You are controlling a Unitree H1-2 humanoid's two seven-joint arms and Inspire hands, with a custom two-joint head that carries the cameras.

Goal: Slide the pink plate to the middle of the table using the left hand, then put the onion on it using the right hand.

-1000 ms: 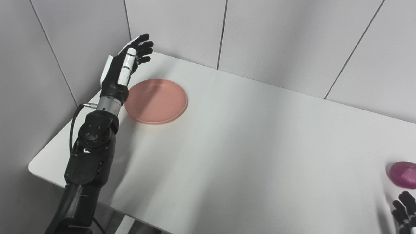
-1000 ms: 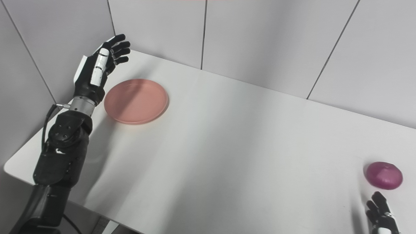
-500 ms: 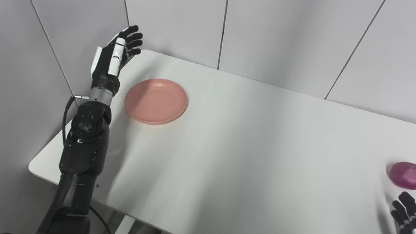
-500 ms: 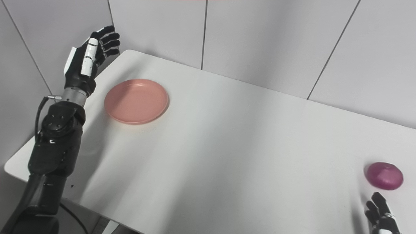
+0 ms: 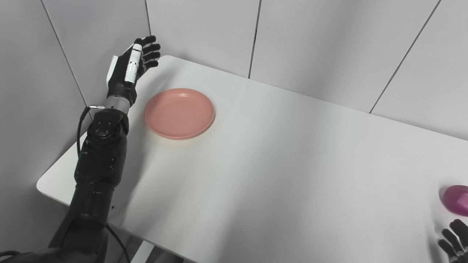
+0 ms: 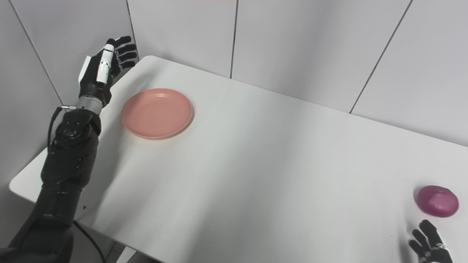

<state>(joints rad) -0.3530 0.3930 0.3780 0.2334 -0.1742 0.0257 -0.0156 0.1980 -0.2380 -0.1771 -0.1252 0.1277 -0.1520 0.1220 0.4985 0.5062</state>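
Both hands are holding nothing: the left hand (image 5: pixel 128 71) is hovering spread, pink plate (image 5: pixel 179 113) just right of it; the right hand (image 6: pixel 429 245), frame-cropped, is splaying just below the onion (image 6: pixel 437 201).

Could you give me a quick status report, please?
Left hand open, raised beside the pink plate, not touching. Right hand open near the onion. Table middle unobstructed.
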